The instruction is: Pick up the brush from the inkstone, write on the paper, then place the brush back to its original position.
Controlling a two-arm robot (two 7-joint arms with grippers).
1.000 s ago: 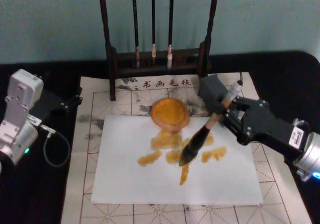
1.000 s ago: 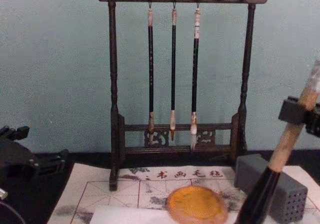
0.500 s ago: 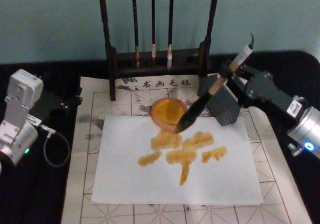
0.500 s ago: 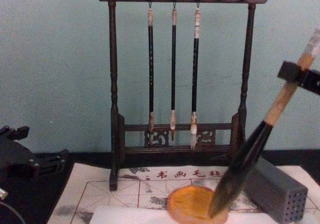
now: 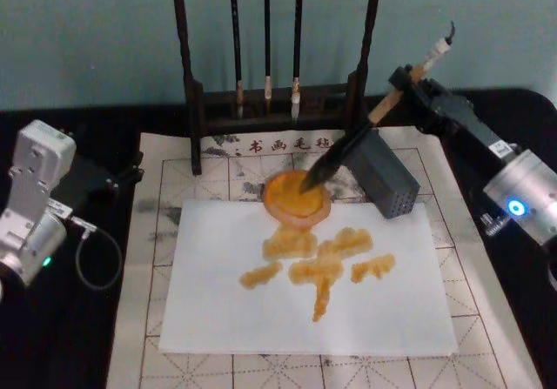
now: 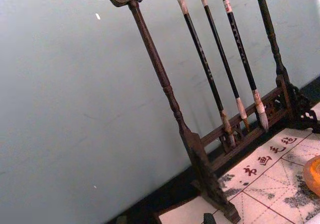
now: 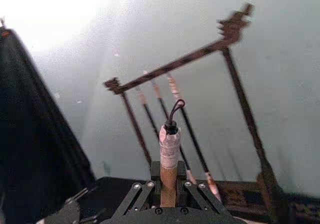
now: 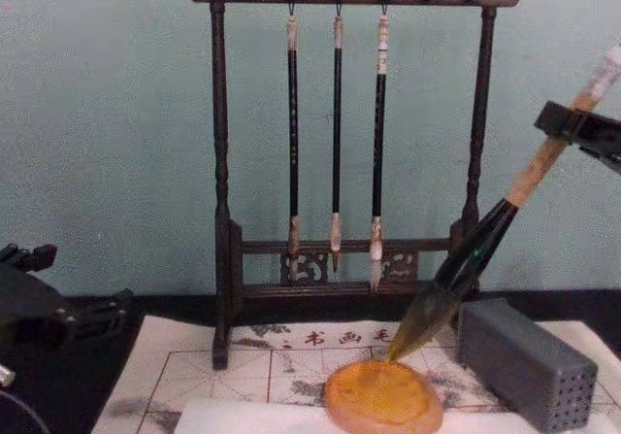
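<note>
Brush (image 5: 348,148) tilted over inkstone (image 5: 296,199), tip at its rim, touching or just above, hard to say. Clamped in right claw (image 5: 407,80). Return step under way, paper (image 5: 226,302) already inked; next, lower gently and release. Left arm (image 5: 35,206) idle, far left.

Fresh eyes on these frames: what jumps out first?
Amber strokes spread across the middle of the white paper. The right claw holds the thick brush tilted, its tip over the orange inkstone at the paper's far edge. Three thin brushes hang on the rack behind; the left claw sits parked at the left.
</note>
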